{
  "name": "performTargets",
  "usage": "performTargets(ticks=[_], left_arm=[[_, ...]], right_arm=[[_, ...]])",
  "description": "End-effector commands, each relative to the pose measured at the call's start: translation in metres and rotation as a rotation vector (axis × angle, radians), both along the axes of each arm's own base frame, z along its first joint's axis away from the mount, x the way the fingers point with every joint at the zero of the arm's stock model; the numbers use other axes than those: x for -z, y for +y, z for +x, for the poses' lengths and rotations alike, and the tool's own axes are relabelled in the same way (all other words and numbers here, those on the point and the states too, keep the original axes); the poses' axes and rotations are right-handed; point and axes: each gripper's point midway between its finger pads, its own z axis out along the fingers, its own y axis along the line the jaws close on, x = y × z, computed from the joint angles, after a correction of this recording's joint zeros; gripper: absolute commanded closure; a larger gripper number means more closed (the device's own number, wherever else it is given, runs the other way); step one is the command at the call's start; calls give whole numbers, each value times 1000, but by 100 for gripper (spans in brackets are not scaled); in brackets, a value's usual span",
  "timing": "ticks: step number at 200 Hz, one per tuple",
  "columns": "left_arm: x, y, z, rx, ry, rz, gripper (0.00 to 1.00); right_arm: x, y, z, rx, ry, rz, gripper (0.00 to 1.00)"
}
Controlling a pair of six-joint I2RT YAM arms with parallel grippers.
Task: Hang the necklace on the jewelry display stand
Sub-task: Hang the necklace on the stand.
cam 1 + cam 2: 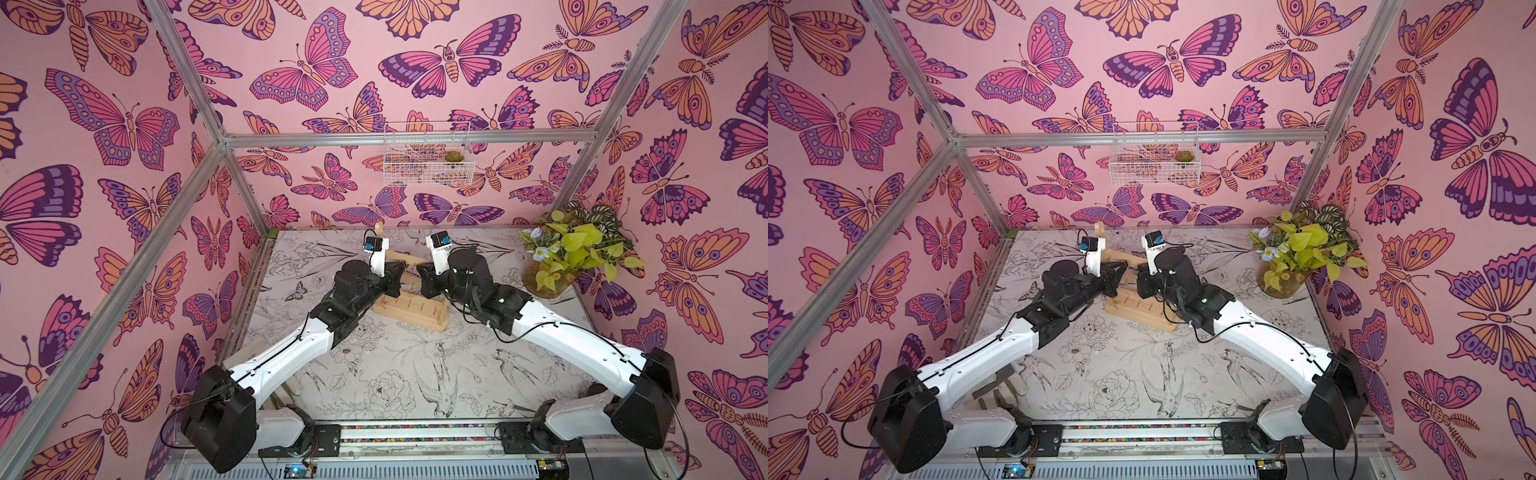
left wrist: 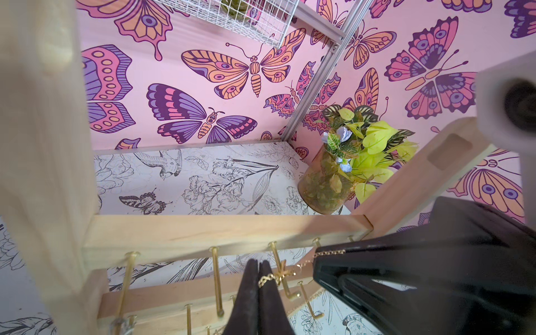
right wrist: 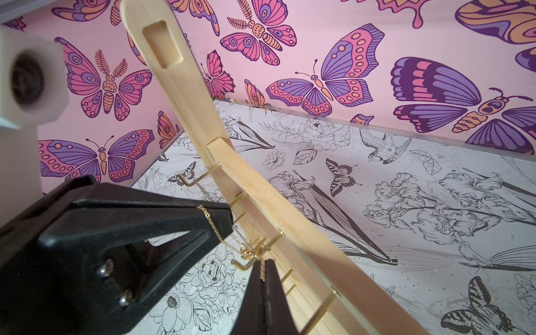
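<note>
Evidently the necklace is stretched out so that a span can settle over a hook. It is a thread-thin gold chain with a tiny charm, bridging the short gap between the two grippers among the hooks of a crossbar. Whether it already rests on one I cannot tell. The left gripper pinches one side, its dark tapered jaws pressed together, and the right gripper is clamped likewise on the other. The stand is pale, smooth wood, ladder-shaped, with slim brass L-shaped hooks. It stands on the table, which is printed with flowers and birds.
</note>
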Motion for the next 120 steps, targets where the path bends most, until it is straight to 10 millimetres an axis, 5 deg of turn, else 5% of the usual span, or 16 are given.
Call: performTargets(ticks=[1, 67, 74, 120], left_arm=[[6, 2, -4, -5, 19, 6, 100], [12, 3, -7, -21, 41, 6, 77], [-4, 6, -12, -18, 11, -15, 76], [-16, 5, -24, -3, -1, -29, 68]], right_arm=[[0, -2, -4, -3, 6, -28, 99], [7, -4, -4, 2, 28, -57, 97], [9, -4, -4, 3, 31, -64, 97], [11, -7, -5, 6, 38, -94, 96]])
